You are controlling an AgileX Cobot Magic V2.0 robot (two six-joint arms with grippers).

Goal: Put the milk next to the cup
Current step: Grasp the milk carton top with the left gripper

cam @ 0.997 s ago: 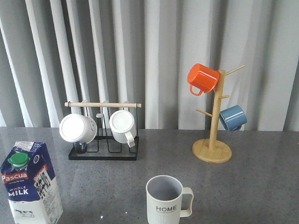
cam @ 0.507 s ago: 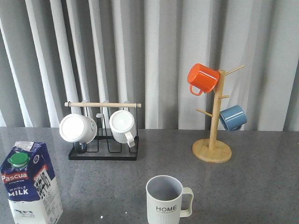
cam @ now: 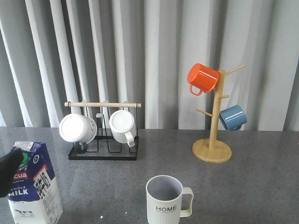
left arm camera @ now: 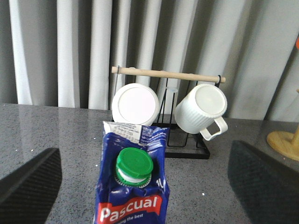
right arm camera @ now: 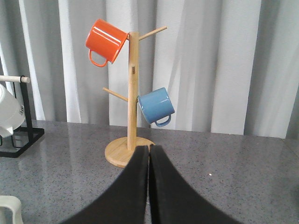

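The milk point(cam: 32, 184) is a blue and white carton with a green cap, standing upright at the front left of the table; it also shows in the left wrist view point(left arm camera: 133, 186). The cup point(cam: 166, 200) is a cream mug marked "HOME" at the front centre, handle to the right, well apart from the milk. My left gripper point(left arm camera: 140, 186) is open, its fingers point(left arm camera: 30, 179) wide on either side of the carton top, not touching it. One finger point(cam: 8, 164) shows in the front view. My right gripper point(right arm camera: 149, 154) is shut and empty, out of the front view.
A black rack point(cam: 103, 151) with a wooden bar holds white ribbed mugs point(cam: 77, 128) behind the milk. A wooden mug tree point(cam: 212, 150) at the back right carries an orange mug point(cam: 202, 78) and a blue mug point(cam: 232, 117). Grey curtains hang behind the table.
A dark finger of my left gripper has come into the front view at the left edge, over the carton's cap. Milk and cup have not moved.
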